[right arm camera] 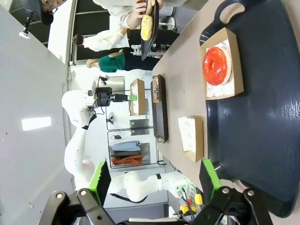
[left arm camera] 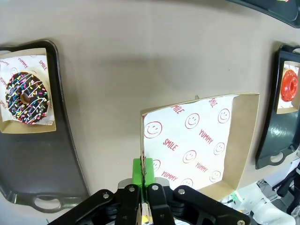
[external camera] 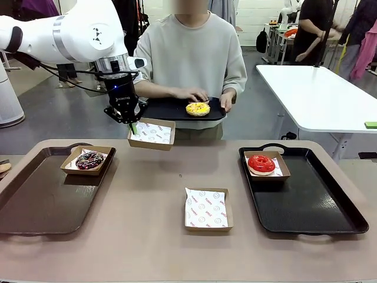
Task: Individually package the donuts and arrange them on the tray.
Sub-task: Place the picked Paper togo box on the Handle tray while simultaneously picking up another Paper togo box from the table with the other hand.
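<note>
My left gripper (external camera: pixel 132 124) is shut on the left rim of a paper-lined cardboard box (external camera: pixel 152 134), holding it in the air above the table's far side. In the left wrist view the green pads (left arm camera: pixel 140 171) pinch that box's wall (left arm camera: pixel 243 140). A person across the table holds a black tray (external camera: pixel 171 109) with the yellow donut (external camera: pixel 198 109) on it. The dark sprinkled donut (external camera: pixel 89 160) lies in a box on the left tray (external camera: pixel 35 200). The red donut (external camera: pixel 261 164) lies in a box on the right tray (external camera: pixel 312 203). My right gripper (right arm camera: pixel 154 176) stands open above the right tray.
An empty paper-lined box (external camera: pixel 206 208) sits on the bare table at centre front. A white table (external camera: pixel 312 94) stands behind to the right, with other people farther back.
</note>
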`<state>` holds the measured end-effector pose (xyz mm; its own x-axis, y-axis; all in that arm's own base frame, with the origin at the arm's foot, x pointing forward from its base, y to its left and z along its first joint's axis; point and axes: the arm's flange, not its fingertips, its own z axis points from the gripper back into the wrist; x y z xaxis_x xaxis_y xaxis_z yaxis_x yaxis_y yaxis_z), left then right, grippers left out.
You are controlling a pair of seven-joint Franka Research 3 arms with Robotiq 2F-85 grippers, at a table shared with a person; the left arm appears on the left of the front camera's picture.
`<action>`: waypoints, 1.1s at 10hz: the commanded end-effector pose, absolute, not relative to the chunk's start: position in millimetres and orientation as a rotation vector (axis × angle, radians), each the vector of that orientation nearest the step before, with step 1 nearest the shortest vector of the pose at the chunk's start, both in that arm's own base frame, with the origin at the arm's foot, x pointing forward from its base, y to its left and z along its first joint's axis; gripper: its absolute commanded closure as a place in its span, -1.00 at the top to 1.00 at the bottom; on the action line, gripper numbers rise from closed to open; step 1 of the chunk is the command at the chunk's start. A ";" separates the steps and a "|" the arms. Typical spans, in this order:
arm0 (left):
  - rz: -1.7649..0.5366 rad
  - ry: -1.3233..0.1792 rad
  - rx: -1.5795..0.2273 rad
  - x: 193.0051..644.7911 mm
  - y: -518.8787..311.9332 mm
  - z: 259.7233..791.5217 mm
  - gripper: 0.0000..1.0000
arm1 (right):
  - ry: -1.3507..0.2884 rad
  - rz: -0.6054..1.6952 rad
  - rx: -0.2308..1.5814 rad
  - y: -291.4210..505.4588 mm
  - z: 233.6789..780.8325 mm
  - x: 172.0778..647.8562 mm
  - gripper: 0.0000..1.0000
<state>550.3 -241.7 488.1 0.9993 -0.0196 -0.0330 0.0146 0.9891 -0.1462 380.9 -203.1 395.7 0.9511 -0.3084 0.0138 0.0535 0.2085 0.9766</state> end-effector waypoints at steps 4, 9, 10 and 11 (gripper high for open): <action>-0.016 0.034 -0.144 546.7 -239.7 489.0 -1.00 | -0.221 -0.269 1.322 -199.0 393.3 376.1 1.00; -0.016 0.034 -0.144 546.7 -239.7 489.0 -1.00 | -0.221 -0.269 1.322 -199.0 393.3 376.1 1.00; -0.016 0.034 -0.144 546.7 -239.7 489.0 -1.00 | -0.221 -0.269 1.322 -199.0 393.3 376.1 1.00; -0.016 0.034 -0.144 546.7 -239.7 489.0 -1.00 | -0.221 -0.269 1.322 -199.0 393.3 376.1 1.00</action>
